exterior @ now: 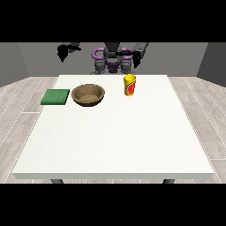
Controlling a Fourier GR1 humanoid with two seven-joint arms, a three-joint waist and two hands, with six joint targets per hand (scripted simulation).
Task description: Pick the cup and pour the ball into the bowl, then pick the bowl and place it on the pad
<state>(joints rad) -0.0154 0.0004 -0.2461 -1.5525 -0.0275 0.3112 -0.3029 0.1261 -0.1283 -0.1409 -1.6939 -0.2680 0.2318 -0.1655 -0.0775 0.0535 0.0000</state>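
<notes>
yellow cup (pixel 129 84) one, bowl (pixel 88 95) one, pad (pixel 55 97) one.

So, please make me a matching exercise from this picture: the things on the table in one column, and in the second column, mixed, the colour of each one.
Things:
1. pad
2. bowl
3. cup
4. table

Colours:
A. yellow with a red mark
B. white
C. green
D. brown

Right pairs: 1-C, 2-D, 3-A, 4-B
</notes>
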